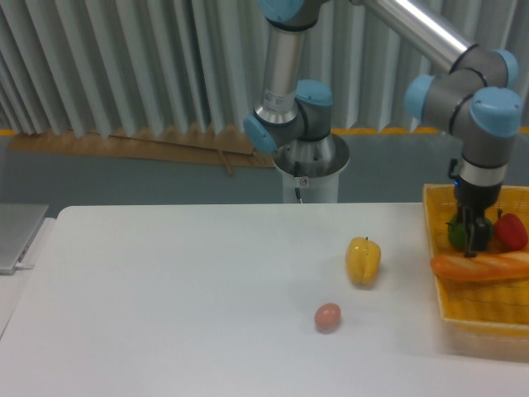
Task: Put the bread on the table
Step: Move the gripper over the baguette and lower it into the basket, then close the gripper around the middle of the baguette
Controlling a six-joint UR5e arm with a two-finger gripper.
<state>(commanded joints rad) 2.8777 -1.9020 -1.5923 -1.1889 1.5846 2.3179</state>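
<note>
Tool hangs straight down from the arm's wrist over the yellow woven basket at the right edge of your worktop; its dark fingers are not clenched on the bread; from this view they look level with it, but at this size you cannot tell whether they are right at it or still above it. Note the bread: a long golden-orange baguette lying roughly crosswise in the basket, its left end poking just over the basket's left rim. Behind the tool, inside the basket, you have a green pepper to the left of the fingers and a red pepper to the right, both near the bread's far side. On the white worktop itself, well apart from the basket, a yellow bell pepper stands upright, and a small brown egg lies nearer the front edge, a little left of the pepper. The arm's base sits behind the worktop's far edge.
</note>
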